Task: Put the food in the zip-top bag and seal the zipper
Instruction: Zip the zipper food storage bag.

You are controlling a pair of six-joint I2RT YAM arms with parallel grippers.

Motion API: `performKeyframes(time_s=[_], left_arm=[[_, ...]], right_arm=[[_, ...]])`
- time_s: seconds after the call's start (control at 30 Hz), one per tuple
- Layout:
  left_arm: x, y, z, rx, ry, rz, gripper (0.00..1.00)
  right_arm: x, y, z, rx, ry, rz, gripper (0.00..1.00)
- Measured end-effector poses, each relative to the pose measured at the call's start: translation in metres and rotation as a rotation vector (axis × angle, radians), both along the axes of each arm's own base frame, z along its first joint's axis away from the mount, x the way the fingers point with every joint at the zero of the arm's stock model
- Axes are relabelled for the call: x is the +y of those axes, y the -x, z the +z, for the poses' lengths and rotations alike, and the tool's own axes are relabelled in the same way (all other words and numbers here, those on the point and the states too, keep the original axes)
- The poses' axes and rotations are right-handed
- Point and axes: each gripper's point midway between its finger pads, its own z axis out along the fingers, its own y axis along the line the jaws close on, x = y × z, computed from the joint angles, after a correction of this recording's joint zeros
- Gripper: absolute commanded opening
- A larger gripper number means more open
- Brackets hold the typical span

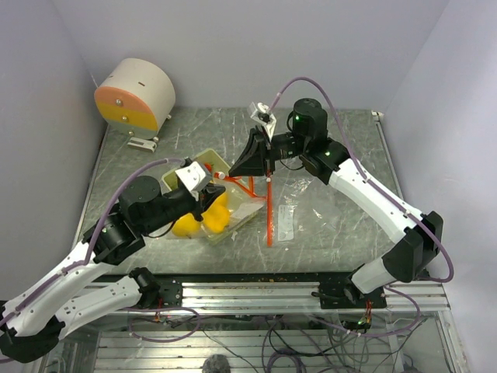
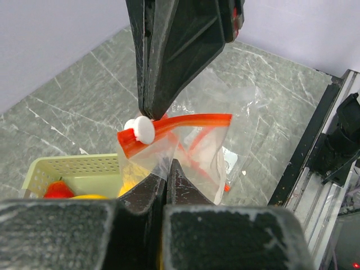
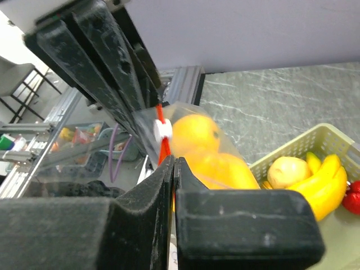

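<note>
The clear zip-top bag (image 2: pixel 199 149) hangs between my two grippers above the table. Its red-orange zipper (image 2: pixel 191 121) carries a white slider (image 2: pixel 140 129). My left gripper (image 2: pixel 169 164) is shut on the bag's clear film just below the zipper. My right gripper (image 3: pixel 175 161) is shut on the zipper by the slider (image 3: pixel 163 129). In the top view the left gripper (image 1: pixel 220 195) and the right gripper (image 1: pixel 233 172) meet over the tray. Yellow food (image 3: pixel 208 152) shows through the film; I cannot tell whether it is inside. A potato (image 3: pixel 287 171), bananas and a red piece (image 3: pixel 354 198) lie in the tray.
The pale green tray (image 1: pixel 208 162) stands left of centre with yellow fruits (image 1: pixel 203 221) in it. A white and orange drum (image 1: pixel 136 97) sits at the back left. A long red strip (image 1: pixel 269 221) runs down the table's middle. Aluminium rails line the near edge.
</note>
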Motion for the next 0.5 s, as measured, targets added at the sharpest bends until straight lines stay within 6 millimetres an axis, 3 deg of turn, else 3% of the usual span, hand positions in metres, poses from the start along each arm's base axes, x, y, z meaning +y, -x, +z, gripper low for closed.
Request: performKeyframes(time_s=[0.1, 0.27, 0.5], left_arm=[[0.005, 0.001, 0.004, -0.011, 0.011, 0.011, 0.07], [0.011, 0.003, 0.008, -0.022, 0.021, 0.027, 0.07], [0.010, 0.003, 0.008, -0.020, 0.019, 0.024, 0.07]], right_arm=[[0.000, -0.005, -0.009, -0.009, 0.025, -0.013, 0.00], [0.000, -0.011, -0.021, -0.001, 0.057, -0.037, 0.26], [0.001, -0.009, -0.007, -0.016, 0.007, -0.011, 0.46]])
